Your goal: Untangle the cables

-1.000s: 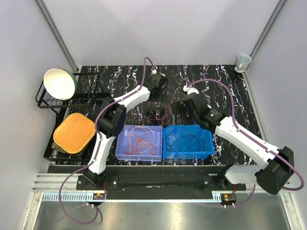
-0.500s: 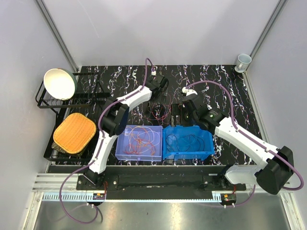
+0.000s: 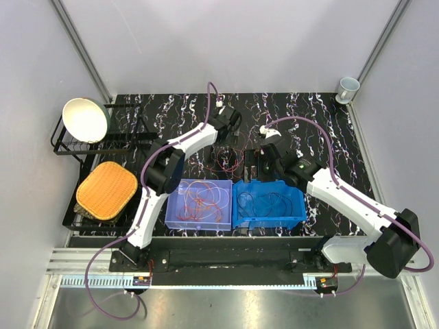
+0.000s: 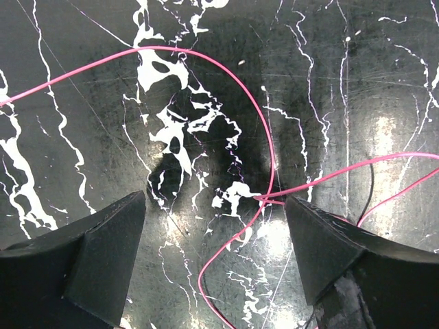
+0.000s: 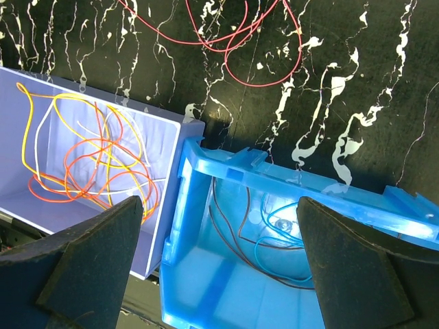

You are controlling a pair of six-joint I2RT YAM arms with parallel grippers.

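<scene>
Tabletop (image 4: 82, 103): glossy black, white veins.
Left tool (image 4: 216, 219): spread, grips nothing; thin red cable (image 4: 264, 130) curves flat below it, btw. the fingers.
Right tool (image 5: 218, 212): spread, empty, above 2 plastic bins.
Pale bin (image 5: 103, 104): translucent; we see looping orange, yellow and white cables (image 5: 89, 157).
Blue bin (image 5: 274, 179): opaque; thin dark cables (image 5: 241, 223).

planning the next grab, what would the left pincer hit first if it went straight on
Probably the red cable, whose loop crosses between the fingers of the open left pincer, or else the bare table under it; depth is unclear.
</scene>
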